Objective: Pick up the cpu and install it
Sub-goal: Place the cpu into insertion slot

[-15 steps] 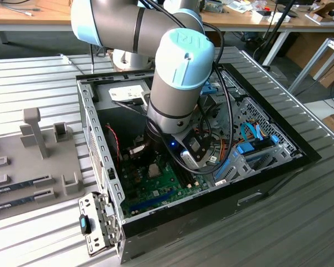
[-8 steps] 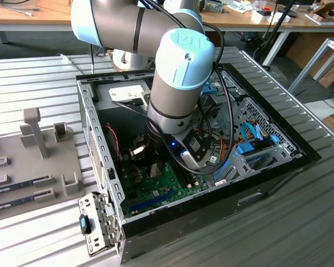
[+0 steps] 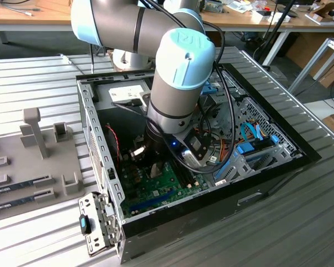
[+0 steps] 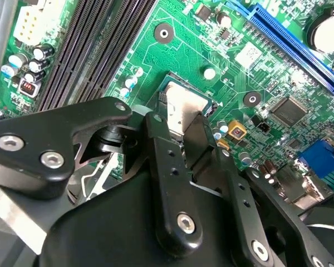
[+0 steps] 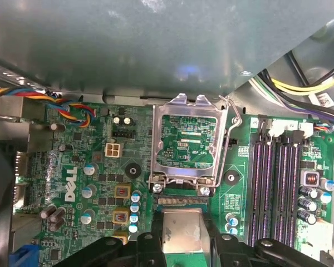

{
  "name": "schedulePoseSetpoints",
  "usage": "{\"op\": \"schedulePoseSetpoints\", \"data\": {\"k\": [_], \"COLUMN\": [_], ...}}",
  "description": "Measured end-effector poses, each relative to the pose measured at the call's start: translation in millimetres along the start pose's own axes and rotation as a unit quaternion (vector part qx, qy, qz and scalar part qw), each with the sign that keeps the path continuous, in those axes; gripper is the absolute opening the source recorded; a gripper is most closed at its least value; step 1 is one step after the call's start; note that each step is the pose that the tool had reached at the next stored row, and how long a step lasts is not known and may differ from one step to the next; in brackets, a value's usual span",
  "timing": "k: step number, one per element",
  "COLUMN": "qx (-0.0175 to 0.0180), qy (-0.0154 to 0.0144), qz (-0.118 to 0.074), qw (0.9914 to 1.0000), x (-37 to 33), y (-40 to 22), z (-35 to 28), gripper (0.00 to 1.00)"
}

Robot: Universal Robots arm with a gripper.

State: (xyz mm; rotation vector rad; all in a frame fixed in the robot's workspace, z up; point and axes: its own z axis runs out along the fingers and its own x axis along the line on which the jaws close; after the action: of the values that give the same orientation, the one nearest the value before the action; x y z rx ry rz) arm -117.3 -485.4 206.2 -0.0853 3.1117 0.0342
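Item: cpu (image 5: 181, 228), silver lid up, clamped between the fingers of my end effector (image 5: 181, 238), low over the motherboard (image 4: 234, 33). The open CPU socket (image 5: 181, 200) lies directly beneath. Its swung-back load plate (image 5: 186, 139) is dead ahead at twelve o'clock. Seated or hovering: cannot tell.

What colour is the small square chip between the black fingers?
Silver-grey, green-rimmed; the cpu shows best in the first wrist view.

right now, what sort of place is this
Probably a robotics lab or workshop: an open computer case stands on a ribbed metal bench, a robot gripper holds the cpu over its motherboard, and cluttered desks stand behind.
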Motion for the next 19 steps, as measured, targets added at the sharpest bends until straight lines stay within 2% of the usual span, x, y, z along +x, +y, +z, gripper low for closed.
{"op": "schedulePoseSetpoints", "data": {"k": [4,7,8,9,13,15,19], "qx": [0.0000,-0.0002,-0.0002,-0.0001,-0.0001,0.0001,0.0003], "qy": [0.0001,-0.0001,0.0000,0.0000,0.0000,-0.0004,-0.0002], "qz": [0.000,0.000,0.000,0.000,-0.001,-0.001,-0.001], "qw": [1.00000,1.00000,1.00000,1.00000,1.00000,1.00000,1.00000], "x": [-0.1,-0.1,-0.1,-0.1,-0.1,-0.3,-0.5], "y": [1.6,2.3,2.4,2.4,2.3,2.1,1.9], "z": [-0.1,0.2,0.1,0.1,0.0,-8.6,-9.1], "gripper": [0.39,0.19,0.19,0.13,0.13,0.13,0.13]}}
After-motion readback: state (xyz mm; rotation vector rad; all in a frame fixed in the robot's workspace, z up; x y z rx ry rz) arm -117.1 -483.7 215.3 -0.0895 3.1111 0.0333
